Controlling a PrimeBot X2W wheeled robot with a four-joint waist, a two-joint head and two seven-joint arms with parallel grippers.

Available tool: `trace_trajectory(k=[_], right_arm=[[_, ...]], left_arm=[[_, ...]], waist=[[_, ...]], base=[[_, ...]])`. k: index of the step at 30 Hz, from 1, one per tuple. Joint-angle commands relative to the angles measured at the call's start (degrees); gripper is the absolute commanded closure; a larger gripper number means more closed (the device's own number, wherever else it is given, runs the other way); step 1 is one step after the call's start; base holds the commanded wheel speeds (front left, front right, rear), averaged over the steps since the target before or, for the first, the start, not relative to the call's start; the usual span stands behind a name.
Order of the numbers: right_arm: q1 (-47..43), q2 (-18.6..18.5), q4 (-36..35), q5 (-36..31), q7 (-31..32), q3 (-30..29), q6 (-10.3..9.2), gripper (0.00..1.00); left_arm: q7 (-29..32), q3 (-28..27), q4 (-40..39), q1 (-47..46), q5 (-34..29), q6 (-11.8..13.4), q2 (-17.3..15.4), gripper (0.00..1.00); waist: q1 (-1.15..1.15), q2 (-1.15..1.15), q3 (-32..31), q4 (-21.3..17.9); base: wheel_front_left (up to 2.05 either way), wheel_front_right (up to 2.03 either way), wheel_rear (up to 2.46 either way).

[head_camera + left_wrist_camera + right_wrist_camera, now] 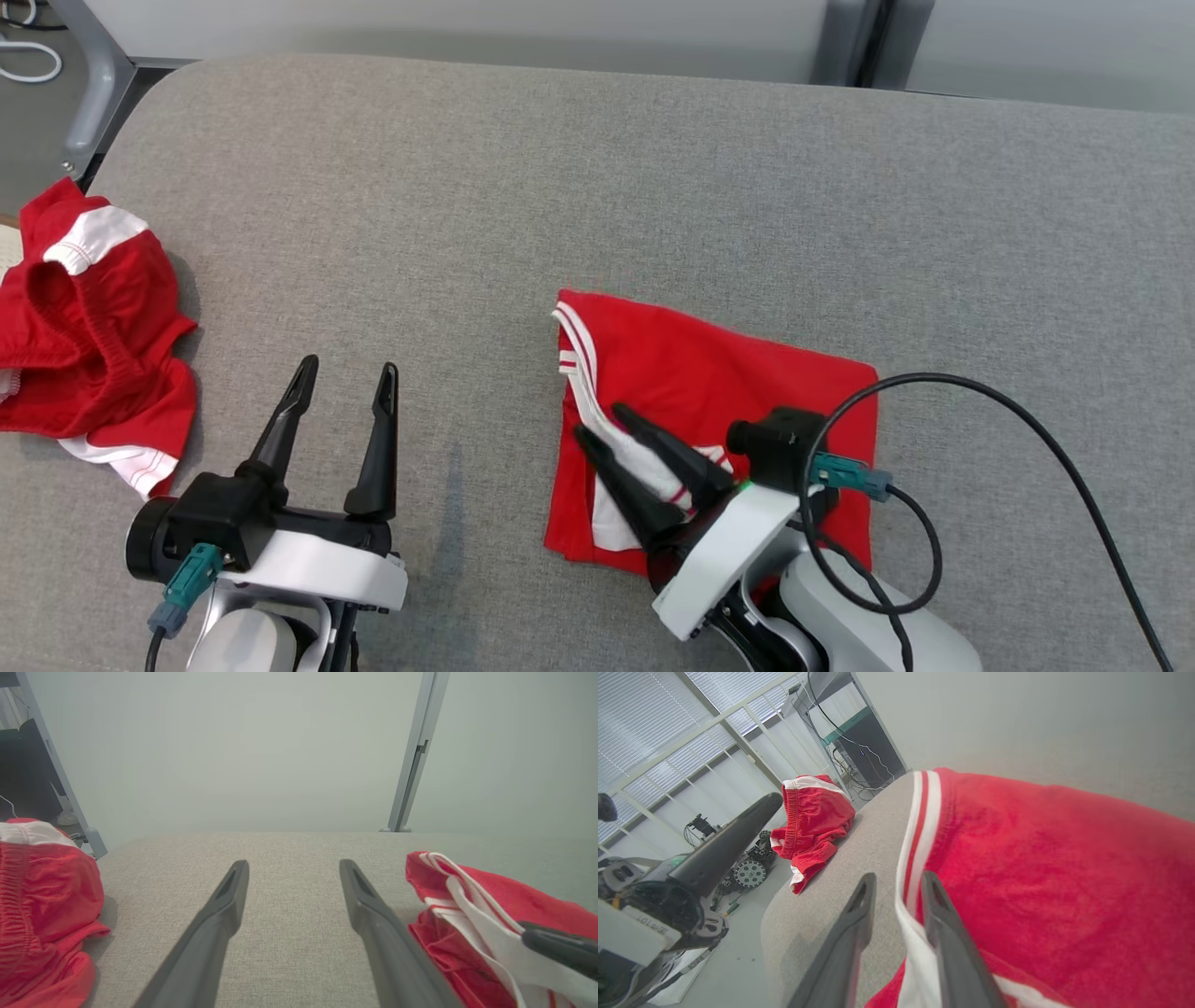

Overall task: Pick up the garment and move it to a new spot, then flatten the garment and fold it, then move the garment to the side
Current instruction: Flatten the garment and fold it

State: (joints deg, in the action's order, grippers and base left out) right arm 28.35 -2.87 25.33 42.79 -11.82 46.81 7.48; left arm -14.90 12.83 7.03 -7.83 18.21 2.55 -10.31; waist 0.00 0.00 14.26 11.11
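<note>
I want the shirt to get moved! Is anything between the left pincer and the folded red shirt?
Nothing visible. Bare grey desk lies between the open left pincer and the shirt. The red shorts lie on that pincer's other side. The right pincer is at the shirt, open.

The desk [653, 168] before me is covered in grey woven cloth and has a rounded corner at its far left. Two things lie on it. The garment [709, 373], red with white striped trim, lies folded into a rough rectangle to my right. A pair of red shorts [93, 345] with white trim lies crumpled at the left side, well apart from it.
</note>
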Motion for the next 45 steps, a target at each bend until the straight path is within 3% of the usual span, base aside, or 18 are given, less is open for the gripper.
trace_trajectory(k=[1,9,19,32,45], right_arm=[[1.0,-0.2,0.2,-0.1,-0.9,0.6,0.04,0.0],[2.3,-0.7,-5.9,-3.3,-3.5,-0.5,0.04,0.0],[-6.8,-4.9,-20.4,-12.5,-3.4,-18.1,0.04,0.0],[-20.5,-10.0,-20.0,-20.1,-2.9,-38.4,0.04,0.0],[-29.0,-9.7,-20.7,-23.2,-0.3,-44.2,0.04,0.0]], left_arm=[[-0.3,-0.4,0.1,-0.9,-0.3,-0.2,-0.1,0.0],[-0.3,-2.0,-0.1,0.1,-1.2,-0.6,0.4,0.0],[-0.3,-3.2,-0.1,1.5,-2.4,-0.1,0.3,0.0],[-0.3,-4.8,-1.2,4.1,-2.4,0.9,-0.8,0.0],[1.9,-4.8,-3.3,11.0,-1.9,1.3,-3.1,0.0]], waist=[[0.0,0.0,-0.1,-0.2],[0.0,0.0,-1.2,-2.2],[0.0,0.0,-2.8,-4.5],[0.0,0.0,-6.2,-6.2],[0.0,0.0,-12.9,-7.6]], base=[[0.0,0.0,0.0],[0.0,0.0,0.0],[0.0,0.0,0.0],[0.0,0.0,0.0],[0.0,0.0,0.0]])
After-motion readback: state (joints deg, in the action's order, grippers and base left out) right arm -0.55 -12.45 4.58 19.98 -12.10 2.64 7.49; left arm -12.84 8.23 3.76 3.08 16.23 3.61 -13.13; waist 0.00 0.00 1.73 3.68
